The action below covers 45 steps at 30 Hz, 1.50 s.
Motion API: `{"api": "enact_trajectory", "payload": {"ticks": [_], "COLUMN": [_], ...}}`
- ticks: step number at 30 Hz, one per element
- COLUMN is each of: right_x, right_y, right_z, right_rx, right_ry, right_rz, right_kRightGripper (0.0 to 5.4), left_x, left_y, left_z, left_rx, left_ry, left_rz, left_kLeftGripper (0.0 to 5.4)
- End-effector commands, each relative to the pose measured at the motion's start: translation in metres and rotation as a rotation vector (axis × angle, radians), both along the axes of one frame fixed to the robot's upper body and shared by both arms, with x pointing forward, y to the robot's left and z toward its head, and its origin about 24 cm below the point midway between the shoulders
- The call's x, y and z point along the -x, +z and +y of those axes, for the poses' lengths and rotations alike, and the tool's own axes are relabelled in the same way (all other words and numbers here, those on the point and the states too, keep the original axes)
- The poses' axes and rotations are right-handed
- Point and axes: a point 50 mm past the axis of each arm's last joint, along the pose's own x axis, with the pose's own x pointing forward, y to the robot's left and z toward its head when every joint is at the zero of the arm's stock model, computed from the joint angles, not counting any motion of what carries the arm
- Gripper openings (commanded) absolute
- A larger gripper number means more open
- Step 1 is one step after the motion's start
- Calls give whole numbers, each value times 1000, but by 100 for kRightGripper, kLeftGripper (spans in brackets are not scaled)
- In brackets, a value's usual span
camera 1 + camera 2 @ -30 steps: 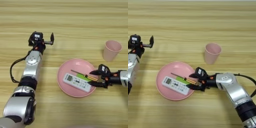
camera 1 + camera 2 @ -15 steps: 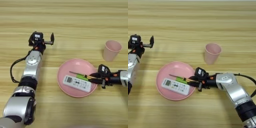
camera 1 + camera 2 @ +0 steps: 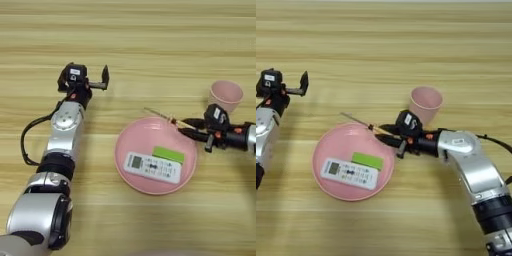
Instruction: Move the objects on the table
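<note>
right gripper (image 3: 387,135) clamped on screwdriver (image 3: 363,123) | lifted it off plate (image 3: 326,150) since a second ago, now above far rim | remote (image 3: 350,173), green block (image 3: 367,160) stayed in plate | cup (image 3: 426,103) beside | left gripper (image 3: 104,80) idle, fingers apart, empty

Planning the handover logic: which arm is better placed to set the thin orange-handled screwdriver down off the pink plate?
Right: the right gripper holds the thin orange-handled screwdriver at the round pink plate's rim; the left gripper is parked far away.
</note>
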Motion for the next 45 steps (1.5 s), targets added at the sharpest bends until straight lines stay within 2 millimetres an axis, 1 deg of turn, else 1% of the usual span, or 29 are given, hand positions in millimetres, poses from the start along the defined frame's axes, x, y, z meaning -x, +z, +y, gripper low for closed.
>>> {"api": "enact_trajectory", "payload": {"ticks": [1,4,7,13,18,21,25,34,39,40,42,45], "right_x": [-4,-5,-4,-5,-8,-15,-19,-17,-18,-18,-18,-18], "right_y": [15,9,-2,-20,-42,-56,-61,-69,-69,-69,-69,-68], "right_z": [-18,-31,-39,-38,-32,-35,-32,-27,-28,-28,-28,-28], "right_rx": [-54,-53,-14,39,107,162,173,200,187,185,182,166], "right_ry": [-117,-206,-245,-253,-266,-343,-351,-318,-325,-327,-328,-320], "right_rz": [-49,-28,13,64,118,147,155,167,175,176,177,170], "right_kRightGripper": [91,91,91,91,91,91,91,91,158,158,189,217], "left_x": [-3,-3,-3,-3,-3,-3,-3,-4,-4,-4,-4,-4], "left_y": [4,4,4,4,5,5,5,5,5,4,4,4], "left_z": [-2,-1,-1,0,1,1,1,1,0,0,0,0], "left_rx": [-6,-6,-7,-4,0,1,2,3,4,4,4,4], "left_ry": [-4,-4,-3,-3,-1,0,1,2,1,1,1,0], "left_rz": [-11,-11,-12,-15,-17,-17,-18,-14,-15,-15,-15,-16], "left_kLeftGripper": [540,540,540,540,540,540,540,540,540,540,540,540]}}
